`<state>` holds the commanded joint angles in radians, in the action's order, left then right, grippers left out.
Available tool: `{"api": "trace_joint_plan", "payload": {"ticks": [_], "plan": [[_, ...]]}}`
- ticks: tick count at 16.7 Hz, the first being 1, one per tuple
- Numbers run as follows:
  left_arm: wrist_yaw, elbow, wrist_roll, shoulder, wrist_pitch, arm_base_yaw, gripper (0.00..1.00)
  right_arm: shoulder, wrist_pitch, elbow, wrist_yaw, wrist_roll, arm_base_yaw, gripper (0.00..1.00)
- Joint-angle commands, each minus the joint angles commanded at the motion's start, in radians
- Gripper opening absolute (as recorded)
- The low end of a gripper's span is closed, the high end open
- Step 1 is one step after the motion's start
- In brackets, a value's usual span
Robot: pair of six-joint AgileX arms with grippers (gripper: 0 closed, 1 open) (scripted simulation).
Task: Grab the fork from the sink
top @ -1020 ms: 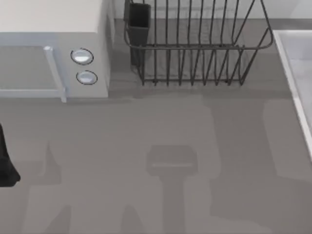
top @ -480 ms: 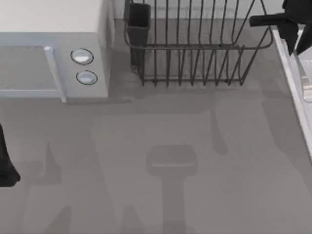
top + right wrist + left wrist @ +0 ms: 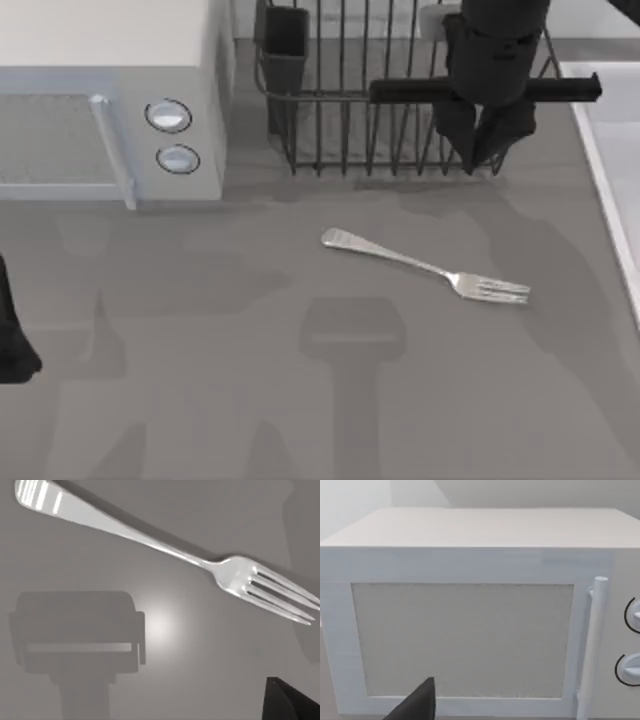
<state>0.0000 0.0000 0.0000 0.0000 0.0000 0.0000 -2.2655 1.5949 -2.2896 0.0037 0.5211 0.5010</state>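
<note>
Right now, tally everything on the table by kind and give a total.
Fork: 1, lying flat on the table
White box appliance with two knobs: 1
Dark wire dish rack: 1
Sink: 1, at the table's right edge
Total: 4

- A grey table point(image 3: 200, 300) carried soft shadows.
- A white box appliance point(image 3: 110, 90) with two round knobs point(image 3: 168, 116) stood at its left.
- A dark wire dish rack point(image 3: 380, 120) stood behind.
</note>
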Motion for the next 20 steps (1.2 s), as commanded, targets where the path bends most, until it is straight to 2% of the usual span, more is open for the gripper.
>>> {"api": "trace_joint_plan", "payload": {"ticks": [5,14,20], "plan": [[0.000,0.000,0.000,0.000,0.000,0.000,1.00,0.004,-0.013,0.012,0.013,-0.007,-0.010,0.00],[0.000,0.000,0.000,0.000,0.000,0.000,1.00,0.018,-0.407,0.427,0.001,0.002,0.002,0.00],[0.000,0.000,0.000,0.000,0.000,0.000,1.00,0.021,-0.452,0.473,0.000,0.003,0.003,0.00]]}}
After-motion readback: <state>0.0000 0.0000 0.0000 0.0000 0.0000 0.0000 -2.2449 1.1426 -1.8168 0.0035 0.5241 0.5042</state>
